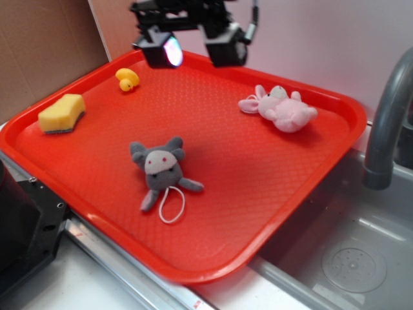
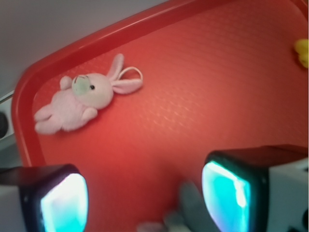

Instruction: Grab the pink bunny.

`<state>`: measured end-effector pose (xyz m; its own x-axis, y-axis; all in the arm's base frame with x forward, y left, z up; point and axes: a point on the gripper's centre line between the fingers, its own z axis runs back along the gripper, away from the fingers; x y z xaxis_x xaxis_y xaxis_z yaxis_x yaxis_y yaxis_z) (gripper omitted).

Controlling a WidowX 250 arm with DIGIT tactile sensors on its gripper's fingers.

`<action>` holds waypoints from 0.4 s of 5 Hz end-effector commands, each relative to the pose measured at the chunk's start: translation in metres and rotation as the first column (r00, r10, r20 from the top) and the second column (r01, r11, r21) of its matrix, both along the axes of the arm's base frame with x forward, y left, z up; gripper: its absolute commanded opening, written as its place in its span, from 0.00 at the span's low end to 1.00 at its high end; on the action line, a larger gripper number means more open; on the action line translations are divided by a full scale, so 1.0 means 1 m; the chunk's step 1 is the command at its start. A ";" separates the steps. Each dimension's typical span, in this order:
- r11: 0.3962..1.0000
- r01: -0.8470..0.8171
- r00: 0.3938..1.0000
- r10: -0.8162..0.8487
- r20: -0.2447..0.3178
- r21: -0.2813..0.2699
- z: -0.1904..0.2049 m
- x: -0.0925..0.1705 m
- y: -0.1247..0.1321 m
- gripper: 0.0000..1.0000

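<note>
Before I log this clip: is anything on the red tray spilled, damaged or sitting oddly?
Nothing stands out. The pink bunny lies flat near the far corner of the tray, the grey plush lies flat mid-tray, and the sponge and yellow duck sit apart. No spill or damage shows. The gripper hovers open, holding nothing.

Red plastic tray (image 1: 271, 194) carries pink bunny (image 1: 281, 108), grey plush animal (image 1: 161, 169), yellow sponge (image 1: 62, 114), yellow rubber duck (image 1: 127, 79), all well apart.
</note>
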<state>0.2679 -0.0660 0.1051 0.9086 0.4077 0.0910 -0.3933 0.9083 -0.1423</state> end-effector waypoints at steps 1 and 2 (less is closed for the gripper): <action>0.995 -0.095 0.988 0.096 0.125 -0.009 -0.018 0.018 -0.030 1.00; 0.990 -0.141 0.983 0.140 0.116 0.001 -0.034 0.069 -0.026 1.00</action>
<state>0.3241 -0.0995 0.0500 0.8440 0.5143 0.1518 -0.4946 0.8560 -0.1502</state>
